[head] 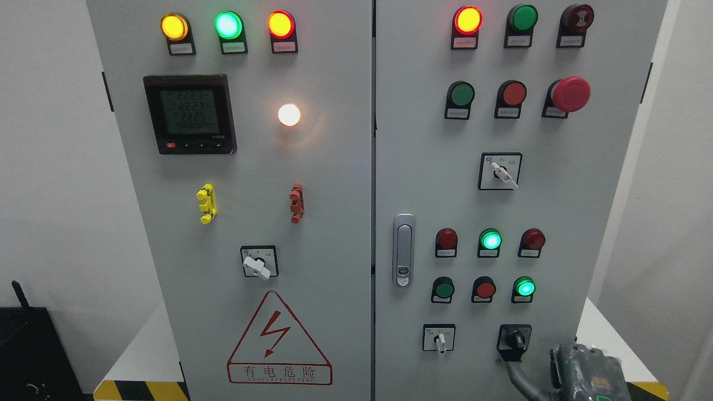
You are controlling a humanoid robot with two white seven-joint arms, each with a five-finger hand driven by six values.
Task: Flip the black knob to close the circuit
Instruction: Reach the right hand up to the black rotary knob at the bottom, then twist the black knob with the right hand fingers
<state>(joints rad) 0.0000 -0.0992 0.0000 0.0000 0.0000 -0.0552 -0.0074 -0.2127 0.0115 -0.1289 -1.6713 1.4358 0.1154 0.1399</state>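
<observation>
The black knob (514, 340) sits on a black plate at the bottom right of the right cabinet door (585, 195). Its handle points roughly downward, slightly to the left. My right hand (585, 372) comes in at the lower right corner, mostly cut off by the bottom edge. A grey part of the hand curves up to the plate's lower left edge, just under the knob. Whether it touches the knob is not clear. My left hand is out of view.
A white selector switch (441, 338) sits left of the knob. Green lamps (525, 287) and red buttons (485, 289) sit above it, with a door handle (403, 250) at the door's left edge. The left door (334, 223) carries a meter (189, 114) and a warning triangle (278, 342).
</observation>
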